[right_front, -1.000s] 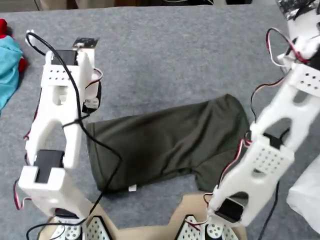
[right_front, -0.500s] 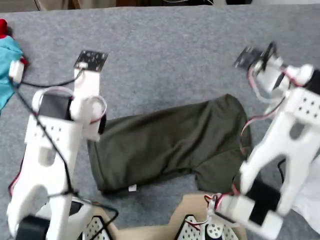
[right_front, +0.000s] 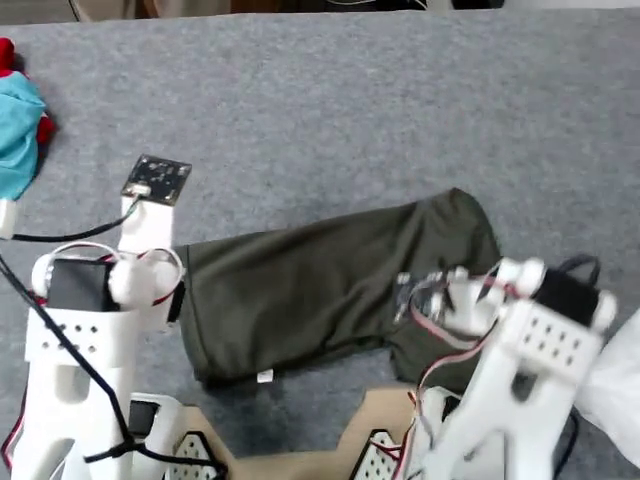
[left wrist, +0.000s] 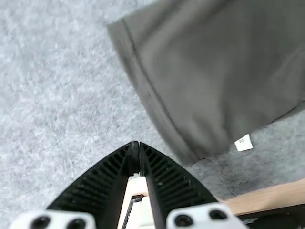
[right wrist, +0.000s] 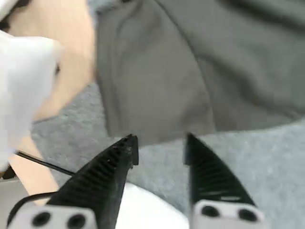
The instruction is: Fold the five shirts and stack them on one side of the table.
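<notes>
A dark olive shirt [right_front: 330,285] lies folded lengthwise across the middle of the grey table [right_front: 330,110], one sleeve sticking out toward the near edge. In the high view the left arm [right_front: 85,330] stands beside the shirt's left hem. My left gripper [left wrist: 137,145] is shut and empty, hovering over bare table just off the hem of the olive shirt [left wrist: 214,71], near its white tag [left wrist: 243,142]. The right arm [right_front: 520,350] sits over the near right corner. My right gripper [right wrist: 159,139] is open above the edge of the sleeve [right wrist: 152,90], holding nothing.
A teal cloth [right_front: 15,130] and something red [right_front: 8,55] lie at the far left edge. A white fabric bundle [right_front: 615,385] sits at the right edge. A tan board [right_front: 300,462] under the arm bases runs along the near edge.
Both arms have drawn back toward the near edge and the right has dropped lower. The left came in beside the shirt's hem; the right swung from the far right over the sleeve. The shirt lies unchanged.
</notes>
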You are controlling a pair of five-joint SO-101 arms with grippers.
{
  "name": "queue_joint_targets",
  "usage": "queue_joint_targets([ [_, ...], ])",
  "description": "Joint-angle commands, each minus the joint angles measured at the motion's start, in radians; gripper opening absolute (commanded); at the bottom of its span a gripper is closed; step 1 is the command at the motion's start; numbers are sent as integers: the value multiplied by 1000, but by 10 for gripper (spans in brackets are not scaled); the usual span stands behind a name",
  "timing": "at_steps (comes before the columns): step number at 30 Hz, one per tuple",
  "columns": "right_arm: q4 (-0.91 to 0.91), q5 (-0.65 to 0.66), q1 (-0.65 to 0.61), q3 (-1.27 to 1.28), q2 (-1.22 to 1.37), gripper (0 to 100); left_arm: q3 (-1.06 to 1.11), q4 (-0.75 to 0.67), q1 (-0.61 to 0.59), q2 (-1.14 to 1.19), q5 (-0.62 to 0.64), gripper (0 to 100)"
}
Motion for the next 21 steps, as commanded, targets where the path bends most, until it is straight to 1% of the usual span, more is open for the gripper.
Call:
queue_joint_targets([
  [1, -12, 66, 30, 136, -150, 214, 2, -5, -60, -19, -35, 20],
  [4, -58, 135, 77, 252, -240, 214, 0, -3, -98, -19, -57, 20],
  [7, -150, 176, 139, 367, -303, 216, 0, 0, -120, -19, -71, 20],
  [11, -238, 232, 200, 496, -335, 217, 0, 2, -115, -18, -75, 20],
  [16, -316, 232, 219, 581, -337, 217, 0, 0, -112, -10, -75, 20],
  [21, -321, 215, 219, 588, -337, 217, 0, -3, -112, -10, -75, 20],
])
